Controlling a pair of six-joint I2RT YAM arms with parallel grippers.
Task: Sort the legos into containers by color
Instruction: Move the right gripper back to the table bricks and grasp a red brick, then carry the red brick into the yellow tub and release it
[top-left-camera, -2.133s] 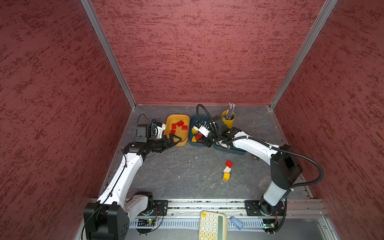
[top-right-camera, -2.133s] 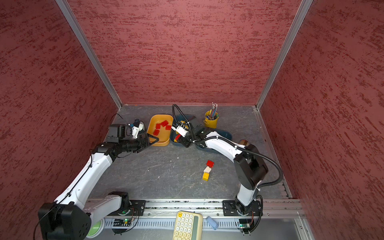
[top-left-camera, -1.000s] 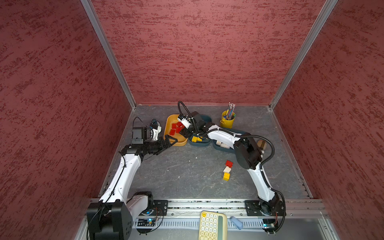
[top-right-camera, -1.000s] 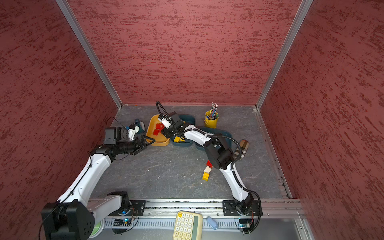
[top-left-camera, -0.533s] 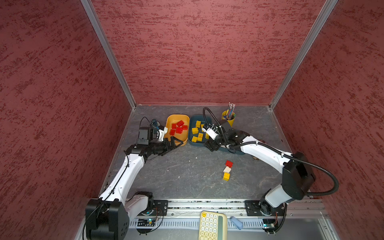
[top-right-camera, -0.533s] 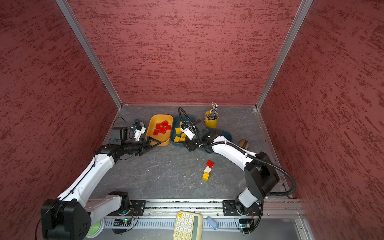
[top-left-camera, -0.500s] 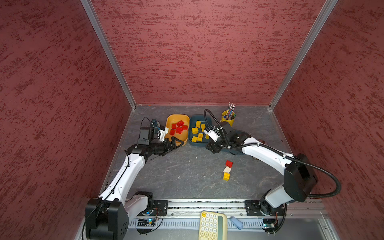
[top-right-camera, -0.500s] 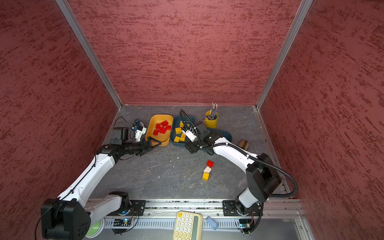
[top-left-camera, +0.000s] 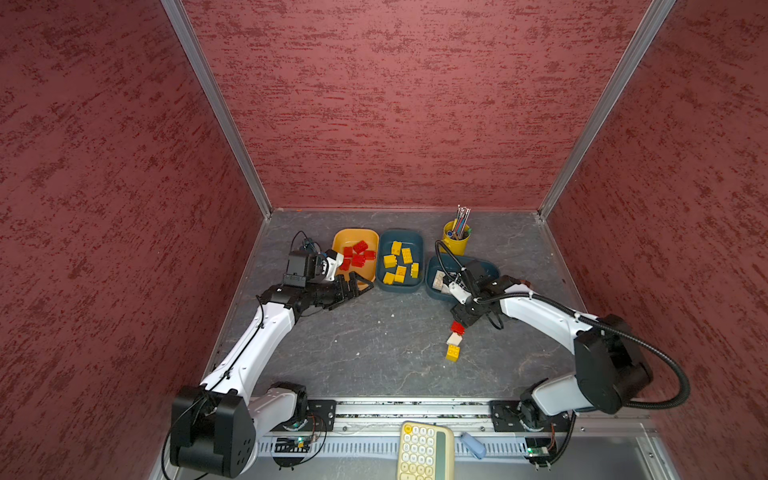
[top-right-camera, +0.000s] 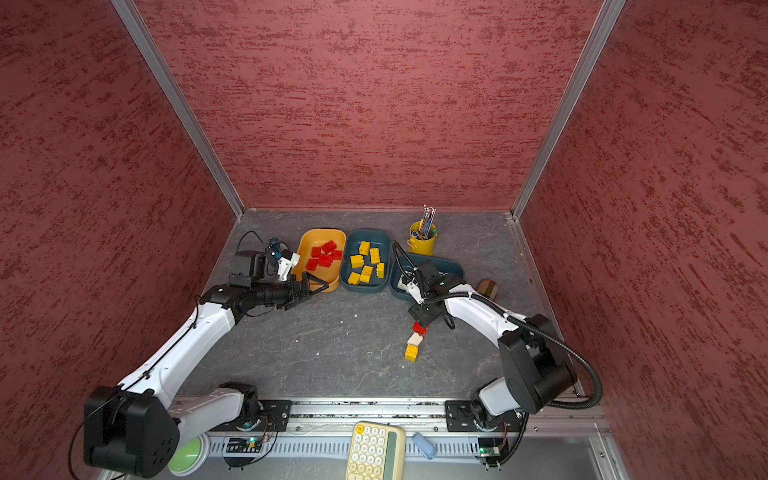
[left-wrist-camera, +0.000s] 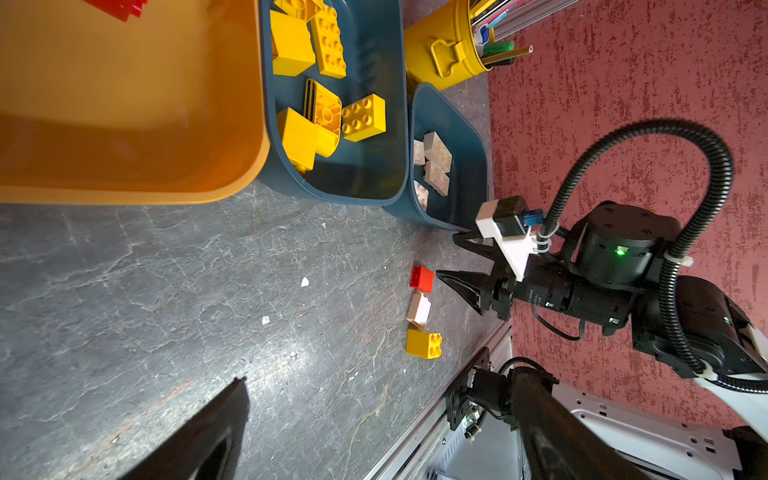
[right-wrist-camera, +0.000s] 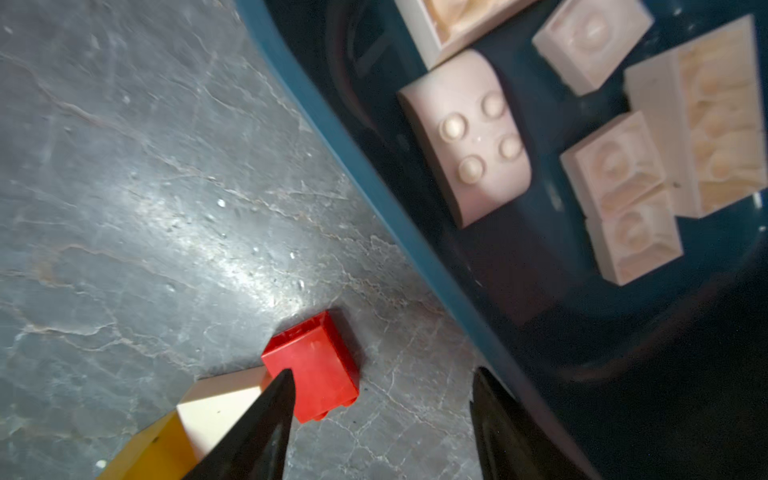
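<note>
- Now the right gripper (right-wrist-camera: 378, 374) sits low over the table (top-left-camera: 353, 345), jaws apart with bare tabletop between them, gripping nothing.
- One fingertip (right-wrist-camera: 270, 399) overlaps the edge of the loose red brick (right-wrist-camera: 316, 365) in the right wrist view; cannot tell whether it touches.
- Both top views show the loose red brick (top-left-camera: 457, 327) flat on the table under the right gripper (top-left-camera: 461, 321), near the front wall of the second teal tub (top-left-camera: 488, 268).
- The loose red brick, a loose white brick (top-left-camera: 454, 339) and a loose yellow brick (top-left-camera: 452, 353) form a short line on the table, each just beside the next, outside every tub.
- The left gripper (top-left-camera: 365, 286) has its fingers spread wide and empty, at the near rim of the orange tub (top-left-camera: 353, 236).
- The orange tub holds only red bricks (top-left-camera: 359, 259).
- The middle teal tub (top-left-camera: 419, 241), touching the orange tub, holds only yellow bricks (top-left-camera: 390, 261).
- The second teal tub holds white bricks (right-wrist-camera: 469, 137), several lying studs-down.
- A yellow pen cup (top-left-camera: 456, 240) stands behind the second teal tub.
</note>
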